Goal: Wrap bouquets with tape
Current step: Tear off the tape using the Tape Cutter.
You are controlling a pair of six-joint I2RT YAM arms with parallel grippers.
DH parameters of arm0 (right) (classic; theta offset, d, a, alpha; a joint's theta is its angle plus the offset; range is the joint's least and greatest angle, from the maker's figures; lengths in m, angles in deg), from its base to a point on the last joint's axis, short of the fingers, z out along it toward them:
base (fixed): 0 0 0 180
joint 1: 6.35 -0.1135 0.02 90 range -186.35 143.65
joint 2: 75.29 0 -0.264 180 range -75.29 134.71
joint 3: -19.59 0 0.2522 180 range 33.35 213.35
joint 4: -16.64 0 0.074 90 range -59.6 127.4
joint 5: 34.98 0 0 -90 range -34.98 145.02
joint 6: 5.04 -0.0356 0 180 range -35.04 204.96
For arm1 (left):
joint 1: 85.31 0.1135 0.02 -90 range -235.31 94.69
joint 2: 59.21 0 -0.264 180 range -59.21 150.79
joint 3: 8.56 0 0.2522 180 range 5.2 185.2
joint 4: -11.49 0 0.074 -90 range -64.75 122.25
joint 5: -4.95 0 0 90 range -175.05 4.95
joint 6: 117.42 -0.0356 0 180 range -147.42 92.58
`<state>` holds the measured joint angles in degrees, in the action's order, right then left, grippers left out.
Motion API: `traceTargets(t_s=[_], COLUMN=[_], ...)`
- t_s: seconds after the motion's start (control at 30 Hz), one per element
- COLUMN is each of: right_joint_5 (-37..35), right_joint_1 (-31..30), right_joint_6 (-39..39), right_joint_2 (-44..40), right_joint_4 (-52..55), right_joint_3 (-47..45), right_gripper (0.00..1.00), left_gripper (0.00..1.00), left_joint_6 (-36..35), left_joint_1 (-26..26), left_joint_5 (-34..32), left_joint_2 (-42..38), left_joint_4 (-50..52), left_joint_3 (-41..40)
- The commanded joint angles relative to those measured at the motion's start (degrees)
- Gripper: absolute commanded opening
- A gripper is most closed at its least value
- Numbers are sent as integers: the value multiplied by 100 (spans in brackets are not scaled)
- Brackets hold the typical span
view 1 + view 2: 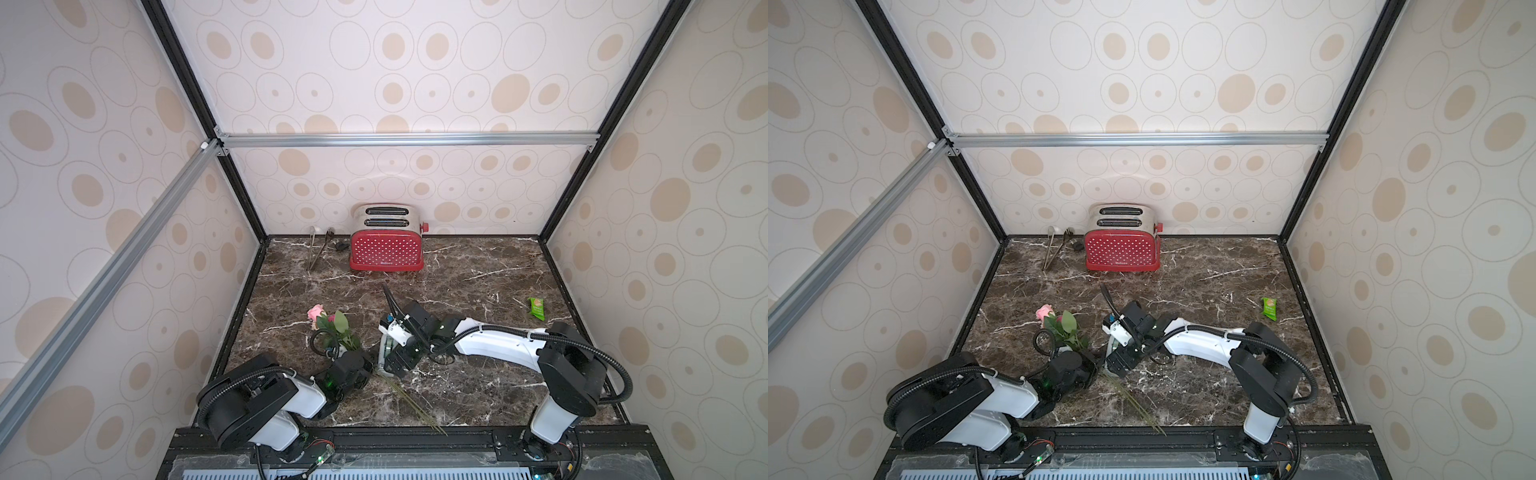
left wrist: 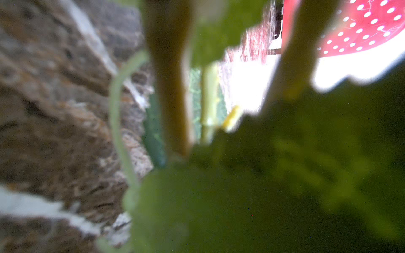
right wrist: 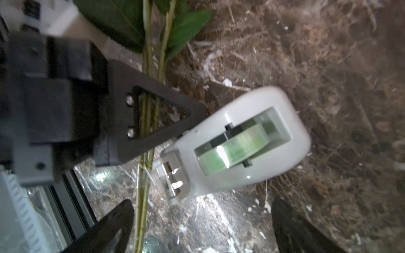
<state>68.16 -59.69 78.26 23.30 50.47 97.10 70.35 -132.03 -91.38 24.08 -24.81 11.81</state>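
Our left gripper clamps the rose stems, while the tape dispenser lies just ahead of the spread fingers of our right gripper, cutter end toward the stems.

White-shelled left arm and right arm, black at the joints, trail ribbed black cables; triangular black fingers carry silver screws.

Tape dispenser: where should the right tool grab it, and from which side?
Likely mid-body, across the two long side walls of the tape dispenser, coming down from above with the open right tool. Its top faces up and the walls look parallel; the cutter end crowds the stems.
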Motion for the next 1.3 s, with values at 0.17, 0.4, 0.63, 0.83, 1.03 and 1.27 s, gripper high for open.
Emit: traceTargets(t_s=[0.17, 0.4, 0.63, 0.83, 1.03, 1.27], right_joint_5=[-58, -311, -549, -822, -1129, -1530], right_joint_1=[-18, -49, -56, -137, -150, -159], right_joint_6=[48, 179, -37, -106, -313, -457], right_joint_2=[488, 668, 761, 914, 1110, 1441], right_joint_4=[234, 297, 222, 235, 283, 489], right_joint_3=[275, 220, 318, 408, 517, 835], right_gripper=[99, 98, 98, 99, 98, 99], left_gripper=[0, 0, 0, 0, 0, 0], left_joint_6=[59, 81, 74, 102, 215, 224], left_joint_1=[-75, -74, -76, -147, -172, -154], left_joint_5=[79, 97, 164, 237, 329, 351], left_joint_2=[56, 100, 131, 175, 153, 220], left_joint_4=[-100, -153, -144, -208, -370, -483], left_joint_3=[113, 124, 122, 139, 18, 68])
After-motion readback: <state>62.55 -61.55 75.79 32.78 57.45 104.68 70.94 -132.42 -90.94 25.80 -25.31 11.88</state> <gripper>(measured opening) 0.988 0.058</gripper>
